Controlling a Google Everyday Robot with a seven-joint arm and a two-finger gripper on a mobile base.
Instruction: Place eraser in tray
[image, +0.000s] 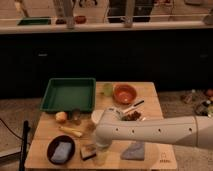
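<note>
The eraser, a small dark block with a tan top, lies near the front edge of the wooden table. My gripper hangs from the end of the white arm, just right of the eraser and low over the table. The green tray stands at the table's back left and shows nothing inside.
A black dish holding a blue pad sits left of the eraser. A grey-blue cloth lies to the right. An orange bowl, a green cup, a yellow fruit and a pale stick-like item are also on the table.
</note>
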